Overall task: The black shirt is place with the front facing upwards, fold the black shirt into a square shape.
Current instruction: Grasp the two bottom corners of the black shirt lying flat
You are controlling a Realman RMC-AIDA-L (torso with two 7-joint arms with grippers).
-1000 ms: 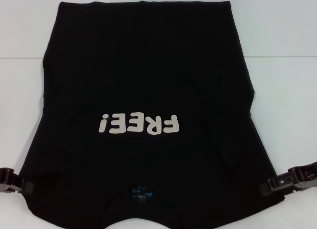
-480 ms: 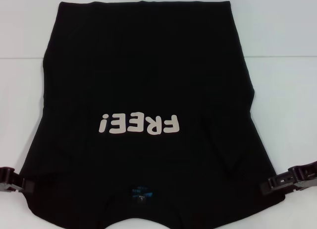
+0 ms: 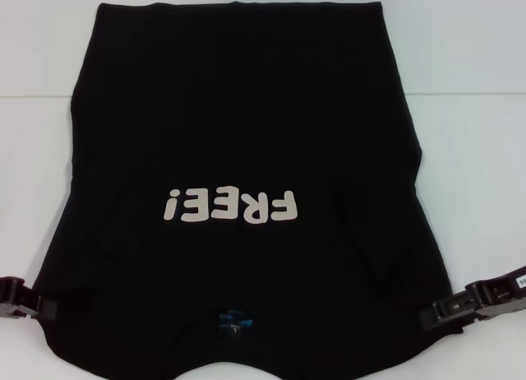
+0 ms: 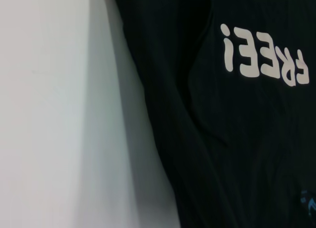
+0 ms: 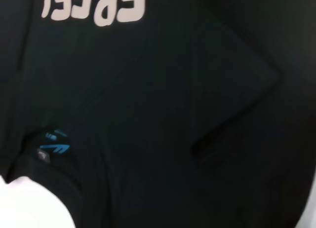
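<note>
We find our right claw low at the right edge of the head view, pointing steeply down and reaching inward from the side, raised toward its outer end. Its tip meets the right shoulder edge of the black shirt, touching or overlapping the cloth; we cannot tell whether its fingers stand apart, together, or clamped on the fabric. Behind the tip the black metal body runs outward and slightly up toward the frame's right edge, carrying a small white tag.

Our left claw sits opposite, low at the left edge, also pointing steeply down and inward. Its tip is at the shirt's left shoulder edge, dark against dark, so here too we cannot tell how the fingers stand. Only a short piece of its body shows before the frame cuts it off.

Between the two claws the black shirt lies spread flat on the white tabletop, front up. Its collar, with a small blue neck label, is at the near side between the claws, and the hem lies at the far side. The cream "FREE!" lettering reads upside down from the head. A creased fold runs diagonally across the cloth between the lettering and the right claw.

Neither wrist view shows its own fingers.
</note>
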